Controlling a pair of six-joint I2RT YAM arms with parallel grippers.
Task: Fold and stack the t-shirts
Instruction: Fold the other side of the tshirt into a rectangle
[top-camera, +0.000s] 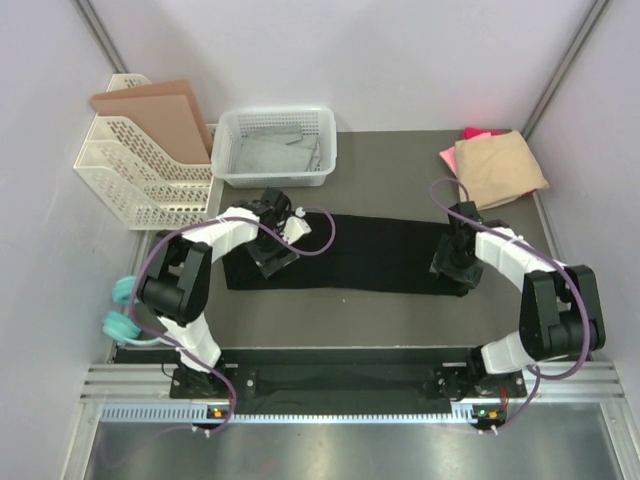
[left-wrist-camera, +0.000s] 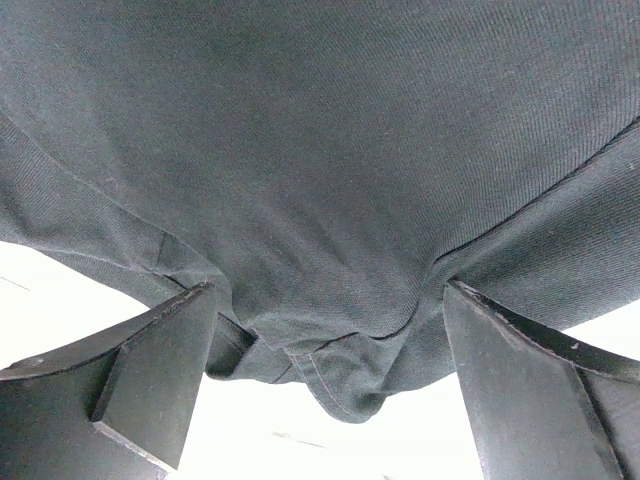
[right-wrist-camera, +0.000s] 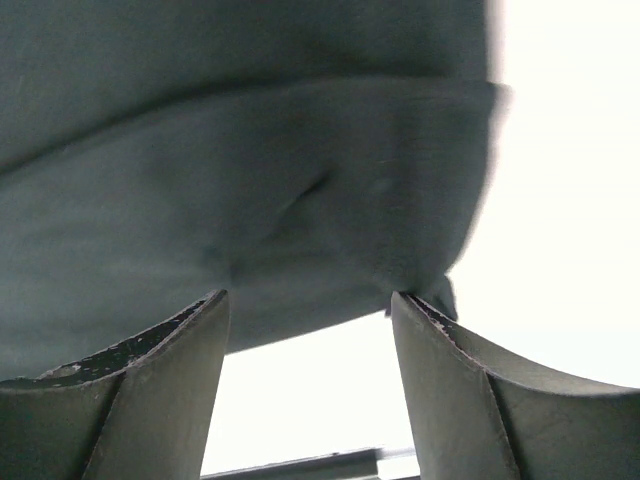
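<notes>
The black t-shirt (top-camera: 370, 255) lies folded into a long strip across the middle of the table. My left gripper (top-camera: 272, 255) is down on its left end. In the left wrist view the jaws stand wide apart, with a hemmed fold of the black cloth (left-wrist-camera: 340, 370) bulging between the fingers (left-wrist-camera: 150, 380). My right gripper (top-camera: 455, 268) is down on the right end, jaws part open, with the cloth edge (right-wrist-camera: 300, 230) lying across the fingertips (right-wrist-camera: 165, 380). The tan shirt (top-camera: 498, 168) lies folded at the back right on the pink shirt (top-camera: 478, 133). The black shirt's print is hidden.
A white mesh basket (top-camera: 277, 145) stands at the back centre. A white file rack (top-camera: 140, 175) holding brown cardboard sheets (top-camera: 155, 110) stands at the back left. Teal headphones (top-camera: 122, 310) lie at the left edge beside the left arm.
</notes>
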